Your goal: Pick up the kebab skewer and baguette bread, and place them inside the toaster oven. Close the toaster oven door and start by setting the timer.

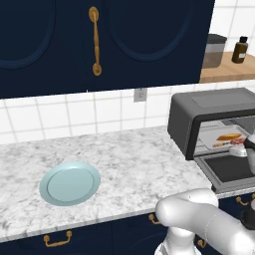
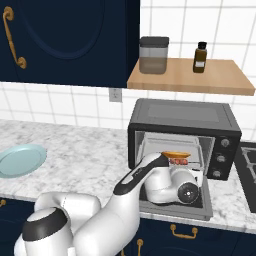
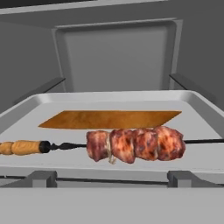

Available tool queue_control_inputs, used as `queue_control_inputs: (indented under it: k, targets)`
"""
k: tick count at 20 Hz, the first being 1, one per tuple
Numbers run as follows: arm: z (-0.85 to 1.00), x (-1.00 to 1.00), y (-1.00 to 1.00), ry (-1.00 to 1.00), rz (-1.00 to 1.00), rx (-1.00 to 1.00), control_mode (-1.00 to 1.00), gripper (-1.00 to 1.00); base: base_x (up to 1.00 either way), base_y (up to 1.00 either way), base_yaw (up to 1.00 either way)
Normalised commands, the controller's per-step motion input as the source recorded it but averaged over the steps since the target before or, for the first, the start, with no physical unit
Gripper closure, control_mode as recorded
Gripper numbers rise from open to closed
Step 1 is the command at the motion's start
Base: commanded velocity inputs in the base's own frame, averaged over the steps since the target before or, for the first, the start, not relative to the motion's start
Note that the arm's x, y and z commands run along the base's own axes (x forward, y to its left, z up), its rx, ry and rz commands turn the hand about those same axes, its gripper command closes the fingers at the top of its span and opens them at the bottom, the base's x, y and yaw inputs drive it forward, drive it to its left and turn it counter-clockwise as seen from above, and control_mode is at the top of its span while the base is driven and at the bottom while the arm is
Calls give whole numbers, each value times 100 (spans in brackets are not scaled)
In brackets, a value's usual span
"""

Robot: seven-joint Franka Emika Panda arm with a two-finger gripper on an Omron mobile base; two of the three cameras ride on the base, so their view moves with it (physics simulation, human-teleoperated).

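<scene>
Gripper fingers [image 3: 43, 178] stand spread wide, their two grey tips rising at the bottom of the hand view with nothing between them, just in front of the metal tray [image 3: 202, 114]. Seen from the right base view, the gripper [image 2: 196, 176] sits low in the mouth of the toaster oven [image 2: 181, 116], over the toaster oven door [image 2: 176, 206], which lies dropped open and flat toward the counter's edge. From the left base view the gripper [image 1: 241, 148] is at the right border, over the same lowered door [image 1: 230, 169].

Nearest on the tray lies the kebab skewer [image 3: 133, 145], flat and crosswise: four browned meat chunks bunched right of centre, its thin dark rod running out both ways, and an orange-tan handle at the left end. Just behind it, apart by a narrow strip of bare tray, lies the baguette bread [image 3: 109, 119], a long flat golden-brown shape, also crosswise. Both rest inside the oven cavity, free of the gripper. In the right base view the baguette bread [image 2: 176, 154] and kebab skewer [image 2: 179, 162] show above the arm's wrist.

Beyond the tray is the oven's grey back wall. Three dials sit on the oven's right front panel [image 2: 220, 157]. Well to the left on the marble counter [image 1: 124, 159] lies a light blue plate [image 1: 69, 183]. On a wooden shelf [image 2: 192, 76] above the oven stand a lidded grey canister [image 2: 153, 55] and a small brown bottle [image 2: 200, 57].
</scene>
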Motion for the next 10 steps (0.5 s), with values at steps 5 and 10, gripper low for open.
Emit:
queue_control_inputs:
  k: [5, 10]
  targets:
    - [0, 16, 0, 0, 0, 0, -100, -100, 0, 0, 0]
    - [0, 25, 0, 0, 0, 0, -100, -100, 0, 0, 0]
